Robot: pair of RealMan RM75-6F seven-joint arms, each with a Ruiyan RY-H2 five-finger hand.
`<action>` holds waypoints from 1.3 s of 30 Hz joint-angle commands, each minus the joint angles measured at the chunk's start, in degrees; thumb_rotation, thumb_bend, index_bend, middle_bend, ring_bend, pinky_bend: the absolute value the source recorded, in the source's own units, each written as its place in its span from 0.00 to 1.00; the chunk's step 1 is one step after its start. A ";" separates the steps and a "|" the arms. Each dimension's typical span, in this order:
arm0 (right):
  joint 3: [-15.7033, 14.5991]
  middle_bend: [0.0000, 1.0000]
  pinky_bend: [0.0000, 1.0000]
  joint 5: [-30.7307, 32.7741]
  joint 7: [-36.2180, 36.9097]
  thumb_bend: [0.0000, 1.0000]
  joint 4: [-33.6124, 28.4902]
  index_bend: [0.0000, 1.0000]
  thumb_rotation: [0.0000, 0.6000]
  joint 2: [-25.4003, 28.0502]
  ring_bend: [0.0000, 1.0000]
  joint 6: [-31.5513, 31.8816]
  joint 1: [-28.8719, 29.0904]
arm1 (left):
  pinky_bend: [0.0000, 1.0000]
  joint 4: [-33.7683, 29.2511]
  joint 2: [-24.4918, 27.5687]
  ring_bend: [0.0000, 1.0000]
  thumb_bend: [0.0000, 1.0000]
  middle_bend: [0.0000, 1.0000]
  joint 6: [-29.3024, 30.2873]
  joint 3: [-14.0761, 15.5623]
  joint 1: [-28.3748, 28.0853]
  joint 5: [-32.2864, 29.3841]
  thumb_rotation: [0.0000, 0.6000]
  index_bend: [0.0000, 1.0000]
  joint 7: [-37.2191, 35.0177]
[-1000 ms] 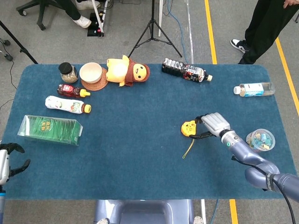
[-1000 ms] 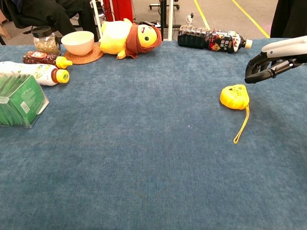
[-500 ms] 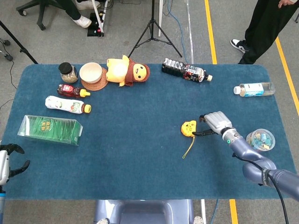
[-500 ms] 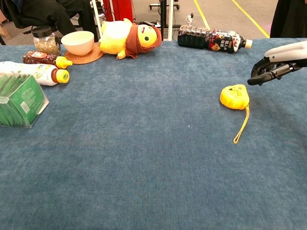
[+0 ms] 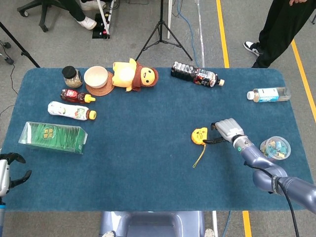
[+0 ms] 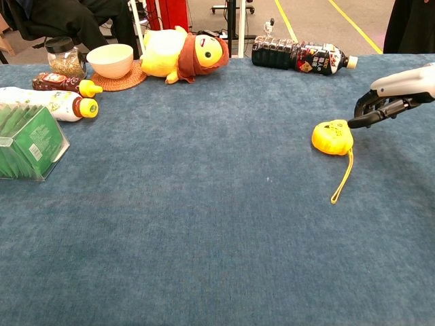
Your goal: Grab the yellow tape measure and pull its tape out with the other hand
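Note:
The yellow tape measure (image 5: 200, 135) lies flat on the blue table, right of the middle, its yellow wrist strap (image 5: 200, 156) trailing toward the front edge. In the chest view the tape measure (image 6: 332, 136) sits just left of my right hand (image 6: 396, 93). That hand (image 5: 227, 130) hovers low, fingers apart and holding nothing; one dark fingertip (image 6: 355, 123) reaches to the case's right edge, and I cannot tell if it touches. My left hand (image 5: 10, 171) hangs at the table's front left corner, fingers spread, empty, far from the tape measure.
A clear cup of small items (image 5: 275, 148) stands right of my right arm. A water bottle (image 5: 268, 94) lies at the far right and a dark bottle (image 5: 196, 74) at the back. A plush toy (image 5: 133, 75), bowl (image 5: 96, 77), jar, two bottles and a green box (image 5: 52, 137) fill the left.
My right hand has drawn slightly right and dropped lower, bringing its lower finger down beside the tape measure's right edge. The tape measure and my left hand have stayed put.

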 commanded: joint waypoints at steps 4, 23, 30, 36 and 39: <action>-0.17 0.31 0.31 0.56 -0.56 0.19 -0.25 0.28 0.09 -0.26 0.29 -0.18 0.79 | 0.34 0.37 -0.06 0.33 0.20 0.46 -0.05 0.04 0.13 -0.17 1.00 0.50 -0.34; -0.03 0.31 0.31 1.59 -2.20 0.19 -4.59 0.28 0.09 -0.43 0.29 -0.20 4.08 | 0.34 2.40 0.24 0.33 0.20 0.46 0.31 0.49 1.36 -0.17 1.00 0.50 -3.19; 0.02 0.31 0.31 1.24 -2.77 0.19 -6.58 0.28 0.09 -0.38 0.29 -0.03 5.46 | 0.34 2.82 0.57 0.33 0.20 0.46 0.68 0.65 1.96 0.00 1.00 0.50 -3.99; -0.06 0.31 0.31 0.19 -2.96 0.19 -8.51 0.28 0.09 -0.21 0.29 0.45 6.11 | 0.34 3.03 0.70 0.33 0.20 0.46 0.86 0.72 2.31 -0.01 1.00 0.50 -4.33; -0.03 0.31 0.31 -0.61 -3.11 0.19 -9.67 0.28 0.09 -0.10 0.29 0.96 6.32 | 0.34 3.20 0.74 0.33 0.20 0.46 0.98 0.73 2.49 -0.03 1.00 0.50 -4.52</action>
